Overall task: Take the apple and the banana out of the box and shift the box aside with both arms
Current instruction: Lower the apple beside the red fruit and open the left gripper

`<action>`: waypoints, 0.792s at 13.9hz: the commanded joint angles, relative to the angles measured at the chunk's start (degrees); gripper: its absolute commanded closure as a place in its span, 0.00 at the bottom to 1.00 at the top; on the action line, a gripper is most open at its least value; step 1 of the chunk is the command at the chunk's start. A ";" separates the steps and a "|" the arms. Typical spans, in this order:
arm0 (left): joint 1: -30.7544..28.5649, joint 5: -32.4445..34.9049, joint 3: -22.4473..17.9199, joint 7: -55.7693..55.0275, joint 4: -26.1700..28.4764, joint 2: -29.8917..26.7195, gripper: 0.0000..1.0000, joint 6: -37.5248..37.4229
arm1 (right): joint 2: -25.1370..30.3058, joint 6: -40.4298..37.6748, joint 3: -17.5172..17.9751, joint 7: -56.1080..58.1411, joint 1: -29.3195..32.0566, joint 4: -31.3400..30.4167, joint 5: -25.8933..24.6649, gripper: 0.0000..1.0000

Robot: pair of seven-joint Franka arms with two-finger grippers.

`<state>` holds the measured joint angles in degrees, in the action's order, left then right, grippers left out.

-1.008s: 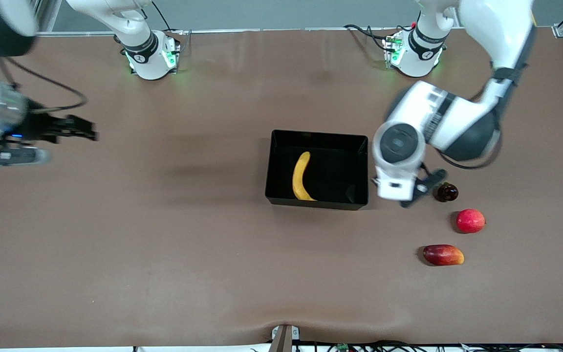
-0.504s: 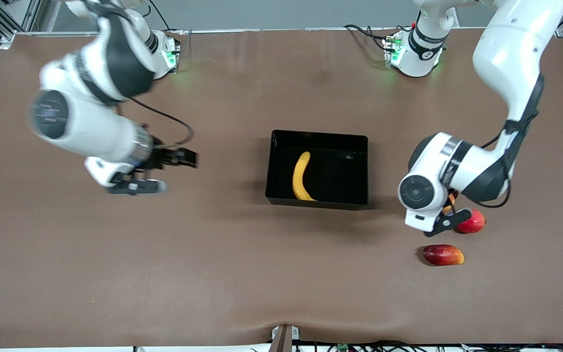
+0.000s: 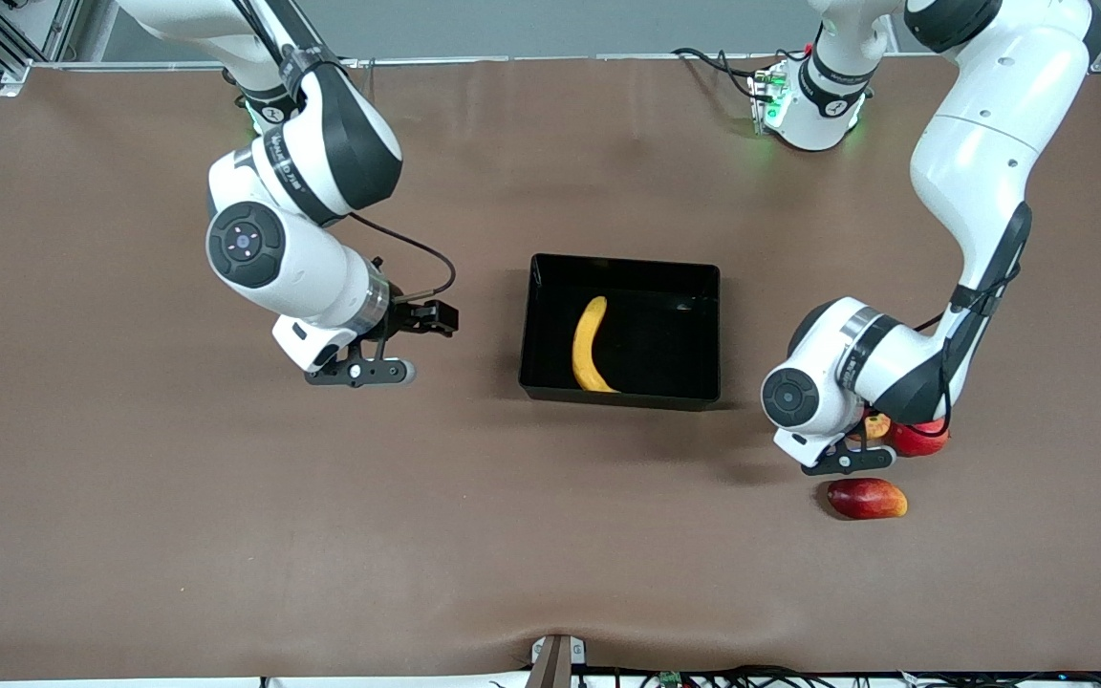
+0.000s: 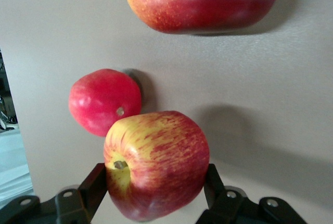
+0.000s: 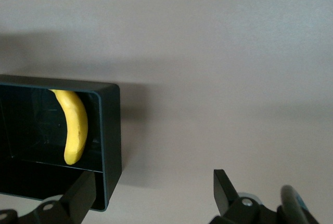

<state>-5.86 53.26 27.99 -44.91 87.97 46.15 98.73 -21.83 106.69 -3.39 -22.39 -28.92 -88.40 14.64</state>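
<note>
Banana (image 3: 591, 344) in box (image 3: 621, 395) — left hand (image 4: 156, 193) grips apple (image 4: 156, 177).

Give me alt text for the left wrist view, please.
The left pincer grips a red apple with yellow streaks between its fingers, above the brown table. Past it on the table lie a plain red round fruit and a dark-red mango.

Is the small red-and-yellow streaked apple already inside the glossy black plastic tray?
No: the streaked apple sits between the left gripper fingers, outside the tray.
</note>
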 commanded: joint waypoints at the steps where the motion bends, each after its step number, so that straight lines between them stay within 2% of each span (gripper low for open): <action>1: -0.29 2.37 0.22 1.14 -0.78 1.30 1.00 1.02 | -0.41 -0.52 0.06 -0.37 0.79 0.60 -0.05 0.00; 5: -0.21 5.18 0.22 0.71 -0.87 3.15 1.00 1.73 | -0.76 -0.95 -0.12 -0.46 1.75 0.68 -0.05 0.00; 6: -0.21 5.71 0.22 0.35 -0.87 3.50 0.90 1.73 | -0.68 -1.13 -0.21 -0.55 2.11 0.68 -0.05 0.00; 7: -0.21 5.72 0.22 0.00 -0.87 3.50 0.30 1.73 | -0.59 -1.57 -0.21 -0.46 2.46 0.77 -0.05 0.00; 8: -0.29 5.02 0.22 -0.26 -0.87 3.16 0.00 1.73 | -0.59 -1.83 -0.21 -0.37 2.81 1.21 -0.05 0.00; 11: 0.41 1.61 0.92 0.09 -1.13 0.61 0.00 1.03 | -0.76 -1.83 -0.21 -0.63 2.55 1.74 0.04 0.00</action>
<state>-5.92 56.62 28.19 -44.83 87.36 48.77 100.40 -22.36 105.98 -4.16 -22.38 -26.63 -87.83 14.62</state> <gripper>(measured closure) 0.000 0.000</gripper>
